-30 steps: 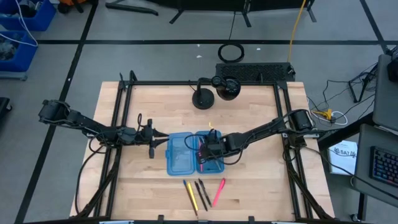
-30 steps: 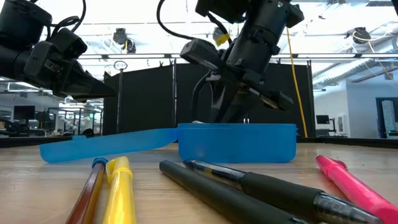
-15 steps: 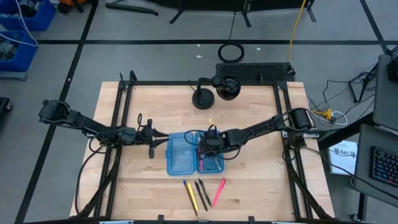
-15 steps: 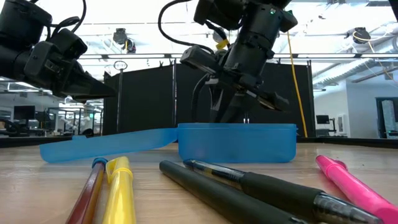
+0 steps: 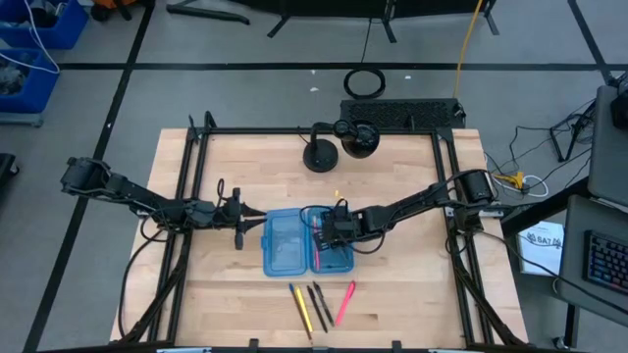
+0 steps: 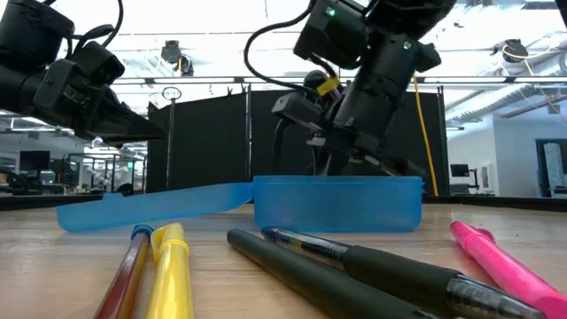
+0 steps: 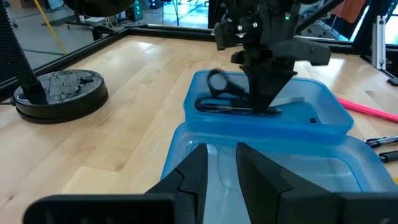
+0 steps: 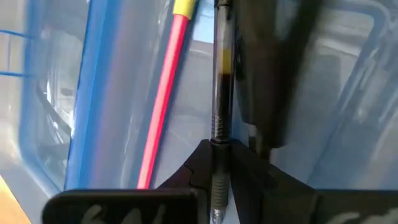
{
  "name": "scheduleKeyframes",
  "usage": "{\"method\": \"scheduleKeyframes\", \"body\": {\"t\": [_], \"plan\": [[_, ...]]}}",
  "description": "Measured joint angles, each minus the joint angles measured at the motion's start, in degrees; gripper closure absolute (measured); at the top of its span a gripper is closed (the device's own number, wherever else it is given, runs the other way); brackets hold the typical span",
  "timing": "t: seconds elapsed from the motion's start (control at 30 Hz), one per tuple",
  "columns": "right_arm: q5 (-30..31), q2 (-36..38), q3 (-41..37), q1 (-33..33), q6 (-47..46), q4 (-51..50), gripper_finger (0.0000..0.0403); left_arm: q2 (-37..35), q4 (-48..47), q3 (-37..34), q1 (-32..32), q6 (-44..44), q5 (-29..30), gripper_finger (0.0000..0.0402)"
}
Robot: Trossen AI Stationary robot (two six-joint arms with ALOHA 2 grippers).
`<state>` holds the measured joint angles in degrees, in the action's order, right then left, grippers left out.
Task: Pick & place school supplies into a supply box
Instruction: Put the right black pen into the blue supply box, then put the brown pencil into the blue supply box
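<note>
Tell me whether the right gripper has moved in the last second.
Yes. In the low view the right gripper has dropped toward the blue box rim and shifted slightly right along it. It is shut on a pen.

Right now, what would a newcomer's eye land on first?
The open blue box mid-table, with the right gripper down inside its right half, shut on a clear pen beside a pink pencil. Next, five pens lying loose near the table's front edge. The left gripper waits left of the box.

The right gripper [image 6: 354, 164] dips behind the blue box [image 6: 337, 204]; pens [image 6: 372, 266] lie on the tabletop's near edge.
</note>
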<state>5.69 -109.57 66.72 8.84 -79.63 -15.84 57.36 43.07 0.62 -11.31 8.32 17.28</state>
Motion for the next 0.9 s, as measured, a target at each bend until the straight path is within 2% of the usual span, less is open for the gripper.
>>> {"method": "scheduleKeyframes", "body": {"t": [0.1, 0.43, 0.6, 0.9], "plan": [[-0.32, 0.04, -1.25, 0.00, -0.02, 1.95, 0.0370, 0.01, -0.04, 0.00, 0.00, 0.00, -1.08, 0.0314], [-1.31, 0.85, -1.55, -0.04, 2.98, 4.08, 0.0304, 0.01, 0.01, 0.00, -0.02, 0.02, -1.32, 0.0314], [0.17, 1.83, -1.62, 0.02, 3.88, 4.12, 0.0287, 0.01, 0.10, 0.00, -0.02, 0.19, -1.32, 0.0314], [1.94, 10.23, -1.64, 0.99, 9.09, 7.43, 0.0278, 0.00, -0.04, 0.00, -0.02, 0.68, -2.32, 0.0314]]}}
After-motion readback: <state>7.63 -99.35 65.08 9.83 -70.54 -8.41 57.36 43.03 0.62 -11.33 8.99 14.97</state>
